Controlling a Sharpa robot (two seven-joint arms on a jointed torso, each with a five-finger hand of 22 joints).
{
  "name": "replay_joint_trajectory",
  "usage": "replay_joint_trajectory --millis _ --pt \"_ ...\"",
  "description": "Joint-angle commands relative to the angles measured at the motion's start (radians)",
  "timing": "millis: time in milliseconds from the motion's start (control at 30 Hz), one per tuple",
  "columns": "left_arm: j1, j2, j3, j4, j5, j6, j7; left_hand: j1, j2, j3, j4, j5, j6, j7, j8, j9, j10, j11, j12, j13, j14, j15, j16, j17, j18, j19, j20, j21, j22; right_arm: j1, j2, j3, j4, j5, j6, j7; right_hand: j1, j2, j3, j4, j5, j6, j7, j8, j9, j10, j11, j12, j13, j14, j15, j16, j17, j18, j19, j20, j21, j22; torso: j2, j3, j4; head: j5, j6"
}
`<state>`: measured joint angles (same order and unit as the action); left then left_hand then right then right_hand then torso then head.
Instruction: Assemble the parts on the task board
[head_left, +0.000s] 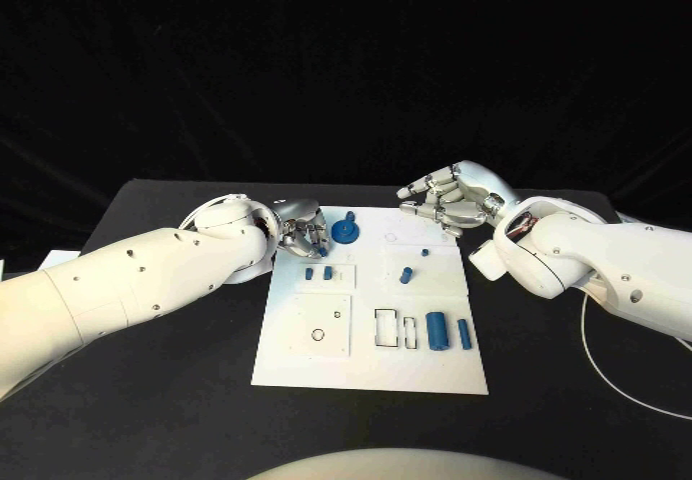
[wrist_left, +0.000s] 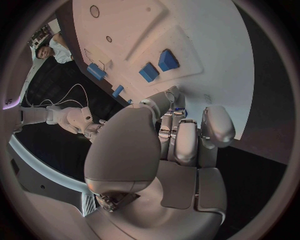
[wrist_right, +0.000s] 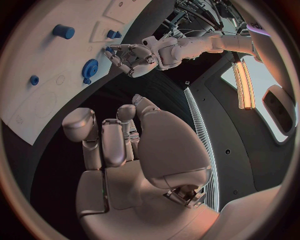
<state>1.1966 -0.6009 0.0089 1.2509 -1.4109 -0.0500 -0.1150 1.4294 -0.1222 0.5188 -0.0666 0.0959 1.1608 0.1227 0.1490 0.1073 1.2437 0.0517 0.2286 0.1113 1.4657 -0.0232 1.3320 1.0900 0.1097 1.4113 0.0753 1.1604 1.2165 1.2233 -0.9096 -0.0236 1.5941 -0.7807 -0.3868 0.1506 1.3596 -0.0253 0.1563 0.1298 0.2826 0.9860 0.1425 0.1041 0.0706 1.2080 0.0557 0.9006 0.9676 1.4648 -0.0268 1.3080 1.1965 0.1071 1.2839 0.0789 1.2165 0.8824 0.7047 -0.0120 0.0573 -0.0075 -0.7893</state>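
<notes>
White flat task board (head_left: 310, 362) nearest, both hands idle at its far end.
Left silver hand (head_left: 299, 238) curled round a small blue peg beside blue toothed gear (head_left: 345, 231); right silver hand (head_left: 454, 202) likewise clenched, empty.

A robot lab or test studio: a black table (head_left: 173, 400) before black drapes carries a white task board (head_left: 368, 370) with blue parts (head_left: 436, 328), cables (head_left: 613, 375) trailing, strip lamps (wrist_right: 242, 85) glowing nearby.

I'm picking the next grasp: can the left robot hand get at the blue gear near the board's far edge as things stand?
No, not as things stand. The left robot hand sits at the task board's left edge right beside the blue gear, but holding a small blue peg, though nothing lies between them.
</notes>
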Motion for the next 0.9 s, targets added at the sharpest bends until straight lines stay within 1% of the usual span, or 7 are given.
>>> replay_joint_trajectory --millis 33,267,433,567,800,833,900 --pt "-0.001 0.005 -0.001 -0.007 -0.016 0.033 -0.014 -0.013 -0.001 -0.006 -0.001 -0.005 0.003 0.002 -0.001 0.001 0.004 -0.002 -0.007 -0.001 0.019 -0.007 0.002 -0.002 -0.011 -0.008 -0.001 -0.007 -0.002 -0.001 0.001 0.0 0.002 -0.007 0.013 0.004 -0.008 0.003 0.004 0.0 0.005 -0.007 0.002 0.005 -0.001 -0.004 -0.003 -0.001 0.0 0.032 0.001 -0.003 0.001 0.02 -0.006 -0.001 -0.004 -0.001 0.0 0.0003 0.0 -0.001 0.0" --pt "-0.002 0.012 -0.005 -0.014 -0.017 0.048 -0.022 -0.018 0.001 -0.01 -0.004 -0.005 -0.008 0.006 -0.011 -0.002 -0.005 0.001 -0.018 0.001 0.015 -0.004 -0.002 -0.011 -0.009 -0.014 0.0 -0.017 -0.007 -0.001 0.0 0.0 0.002 -0.007 0.014 0.004 -0.008 0.003 0.004 0.0 0.005 -0.007 0.002 0.005 -0.001 -0.004 -0.003 -0.001 0.0 0.032 0.001 -0.003 0.001 0.02 -0.006 -0.001 -0.004 -0.001 0.0 0.0 -0.0003 -0.002 -0.001" --pt "-0.002 0.012 -0.006 -0.015 -0.015 0.048 -0.026 -0.024 -0.001 -0.011 -0.009 -0.004 -0.043 0.023 -0.036 -0.011 -0.033 0.016 -0.043 -0.003 0.01 0.007 -0.005 -0.021 -0.008 -0.021 0.007 -0.028 -0.013 -0.001 -0.001 0.0 0.002 -0.007 0.014 0.003 -0.008 0.003 0.004 0.0 0.005 -0.007 0.002 0.005 -0.001 -0.004 -0.003 -0.001 0.0 0.032 0.001 -0.003 0.001 0.02 -0.006 -0.001 -0.004 -0.001 0.0 -0.0001 0.0011 -0.004 -0.002" --pt "-0.002 0.008 -0.006 -0.013 -0.009 0.046 -0.025 -0.033 -0.012 -0.008 -0.013 -0.003 -0.085 0.03 -0.063 -0.022 -0.062 0.028 -0.065 -0.011 0.006 0.017 -0.009 -0.031 -0.007 -0.025 0.016 -0.036 -0.017 -0.001 -0.001 0.0 0.001 -0.007 0.013 0.003 -0.008 0.003 0.006 -0.001 0.006 -0.007 0.002 0.005 -0.001 -0.005 -0.003 -0.004 -0.002 0.032 0.001 -0.005 -0.002 0.02 -0.006 -0.001 -0.005 -0.002 0.0 -0.001 0.0007 -0.005 -0.002" --pt "-0.002 -0.003 -0.006 -0.006 -0.001 0.024 -0.018 -0.052 -0.036 0.0 -0.019 0.0 -0.133 0.043 -0.087 -0.035 -0.11 0.045 -0.097 -0.025 -0.001 0.03 -0.016 -0.052 -0.002 -0.037 0.028 -0.06 -0.033 -0.001 -0.003 0.0 -0.005 -0.011 0.018 -0.006 -0.008 0.0 0.006 -0.002 0.006 -0.008 0.003 0.005 -0.001 -0.016 -0.003 -0.021 -0.017 0.029 0.001 -0.013 -0.012 0.023 -0.014 -0.001 -0.015 -0.02 0.0 -0.0013 0.0009 -0.007 -0.001" --pt "-0.002 -0.006 -0.006 -0.004 0.001 0.019 -0.017 -0.053 -0.039 0.001 -0.02 0.001 -0.142 0.044 -0.088 -0.037 -0.116 0.047 -0.1 -0.028 -0.003 0.032 -0.018 -0.056 -0.001 -0.039 0.029 -0.065 -0.036 -0.001 -0.003 0.0 -0.007 -0.016 0.019 -0.012 -0.008 -0.002 0.007 -0.002 0.006 -0.01 0.003 0.005 -0.002 -0.037 -0.003 -0.054 -0.046 0.026 0.001 -0.022 -0.021 0.026 -0.021 -0.001 -0.025 -0.037 -0.001 -0.0017 0.0011 -0.007 -0.002" --pt "-0.002 -0.011 -0.006 -0.001 0.004 0.011 -0.016 -0.056 -0.046 0.004 -0.024 0.001 -0.163 0.047 -0.088 -0.041 -0.139 0.053 -0.111 -0.034 -0.008 0.036 -0.024 -0.069 0.002 -0.046 0.034 -0.08 -0.046 -0.001 -0.004 0.0 -0.014 -0.033 0.027 -0.028 -0.007 -0.008 0.017 -0.001 0.005 -0.018 0.007 0.003 -0.002 -0.138 0.001 -0.201 -0.165 0.005 0.004 -0.073 -0.079 0.034 -0.047 0.001 -0.06 -0.09 0.0 -0.0015 0.0011 -0.007 -0.001"
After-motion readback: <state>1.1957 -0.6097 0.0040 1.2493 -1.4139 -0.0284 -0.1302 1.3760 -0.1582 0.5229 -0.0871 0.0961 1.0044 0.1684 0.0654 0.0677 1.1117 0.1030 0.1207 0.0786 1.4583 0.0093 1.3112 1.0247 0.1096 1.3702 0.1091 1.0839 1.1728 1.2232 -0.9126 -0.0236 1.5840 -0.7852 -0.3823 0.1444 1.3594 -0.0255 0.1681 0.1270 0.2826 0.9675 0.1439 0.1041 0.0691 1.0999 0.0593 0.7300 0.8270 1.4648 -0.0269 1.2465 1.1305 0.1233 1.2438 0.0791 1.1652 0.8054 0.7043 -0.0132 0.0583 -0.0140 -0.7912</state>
